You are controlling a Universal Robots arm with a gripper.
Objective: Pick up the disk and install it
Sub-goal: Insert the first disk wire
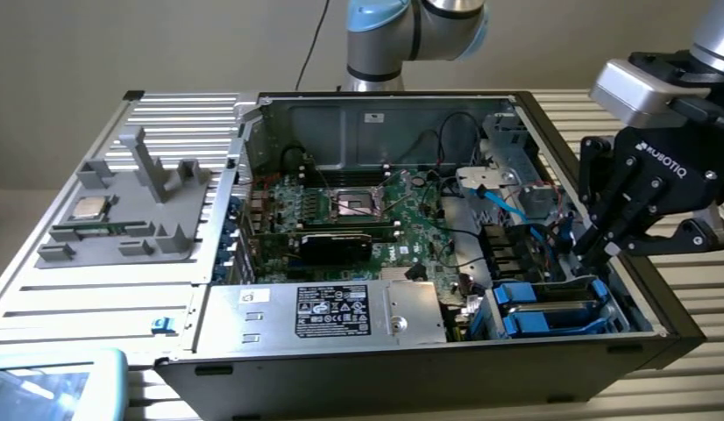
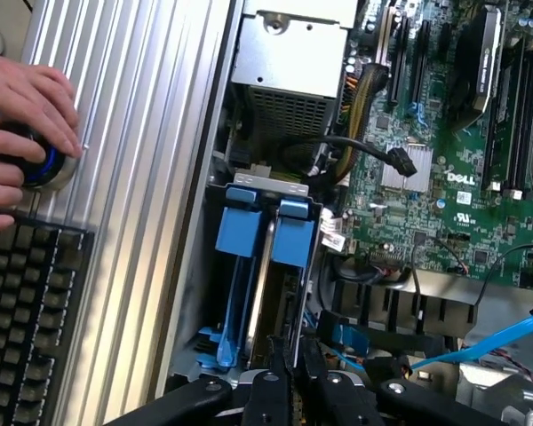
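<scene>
The disk (image 1: 547,307) stands on edge in the drive bay at the near corner of the open computer case, on the exterior view's right. Its blue bracket tabs (image 2: 249,235) frame a thin silver-grey edge (image 2: 260,284) in the wrist view. My gripper (image 1: 595,253) hangs just above the bay's outer rim, beside the disk. Its black fingers (image 2: 275,382) are pressed close together with nothing visible between them, and the gripper (image 2: 290,355) points down at the end of the bay.
A silver power supply box (image 1: 327,311) with a black label sits at the case front beside the bay. The motherboard (image 1: 362,215) and a blue cable (image 1: 502,202) lie behind. A grey fixture with a small chip (image 1: 88,208) is on the left. A person's hand (image 2: 27,124) rests on a knob above a keyboard (image 2: 18,328).
</scene>
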